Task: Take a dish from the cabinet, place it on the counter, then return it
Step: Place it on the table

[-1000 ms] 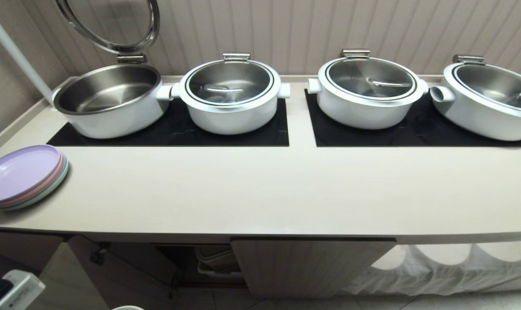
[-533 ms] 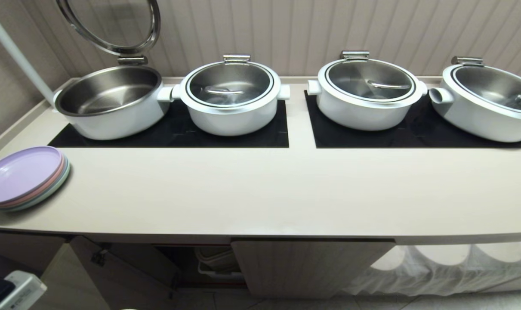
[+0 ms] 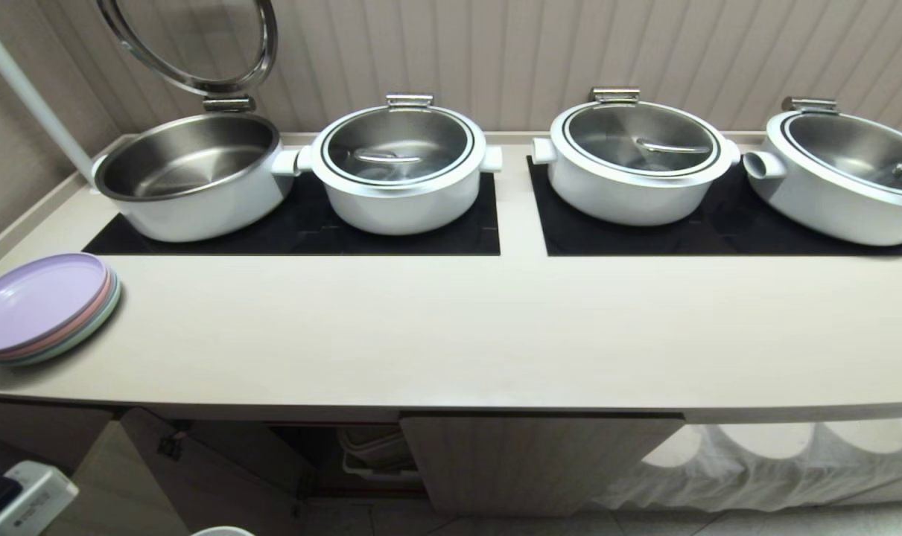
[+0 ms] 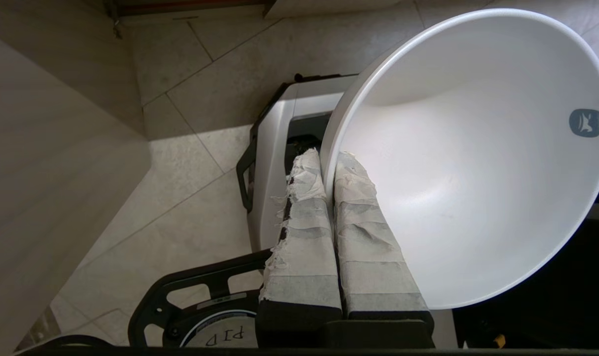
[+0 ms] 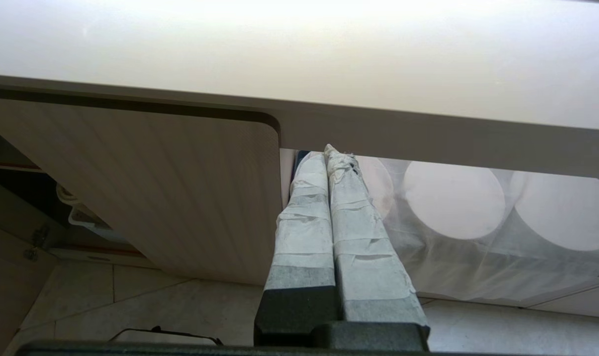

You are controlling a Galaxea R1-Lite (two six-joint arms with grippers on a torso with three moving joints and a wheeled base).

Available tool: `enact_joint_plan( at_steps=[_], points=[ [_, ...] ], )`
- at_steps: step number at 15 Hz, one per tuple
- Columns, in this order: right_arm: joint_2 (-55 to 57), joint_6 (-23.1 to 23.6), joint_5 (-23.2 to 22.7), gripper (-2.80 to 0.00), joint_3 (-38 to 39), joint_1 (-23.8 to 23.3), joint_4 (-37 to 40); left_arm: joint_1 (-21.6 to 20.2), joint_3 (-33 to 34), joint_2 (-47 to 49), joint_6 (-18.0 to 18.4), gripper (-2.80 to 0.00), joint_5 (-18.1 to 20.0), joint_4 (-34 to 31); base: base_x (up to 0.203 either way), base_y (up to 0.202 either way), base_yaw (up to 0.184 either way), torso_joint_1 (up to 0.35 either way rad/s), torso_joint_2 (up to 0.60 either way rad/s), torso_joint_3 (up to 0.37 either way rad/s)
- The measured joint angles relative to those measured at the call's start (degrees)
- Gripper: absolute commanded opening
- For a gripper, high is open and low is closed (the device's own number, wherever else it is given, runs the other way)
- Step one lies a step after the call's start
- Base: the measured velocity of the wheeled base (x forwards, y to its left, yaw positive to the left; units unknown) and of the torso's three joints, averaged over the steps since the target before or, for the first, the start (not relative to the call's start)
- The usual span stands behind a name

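Low in front of the counter [image 3: 451, 335], below its front edge, the left gripper [image 4: 327, 158] has its two tape-wrapped fingers [image 4: 304, 222] pinched tight on the rim of the white bowl [image 4: 477, 163], one finger inside and one outside, the bowl tipped on edge above the tiled floor [image 4: 190, 163] and the robot's own base. The right gripper [image 5: 331, 155] hangs parked under that same counter edge, fingers pressed together on nothing, pointing towards the cabinet [image 5: 170, 198] door. Beside the closed door the cabinet stands open. On the counter's left end lies a stack of pastel plates [image 3: 41, 305]; farthest back four white pots [image 3: 398, 167] stand on the black hob panels [image 3: 309, 227].
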State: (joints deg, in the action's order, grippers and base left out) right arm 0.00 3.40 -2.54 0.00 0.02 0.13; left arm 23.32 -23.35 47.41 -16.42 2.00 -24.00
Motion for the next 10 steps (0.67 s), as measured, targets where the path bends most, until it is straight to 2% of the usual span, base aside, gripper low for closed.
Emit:
enact_joint_plan(
  at_steps=[10],
  points=[
    [0.0, 0.03, 0.01, -2.8, 0.0, 0.0, 0.02, -0.11, 0.64, 0.9, -0.16, -2.8, 0.01, -0.07, 0.0, 0.0, 0.0, 0.0, 0.0, 0.0]
  ],
)
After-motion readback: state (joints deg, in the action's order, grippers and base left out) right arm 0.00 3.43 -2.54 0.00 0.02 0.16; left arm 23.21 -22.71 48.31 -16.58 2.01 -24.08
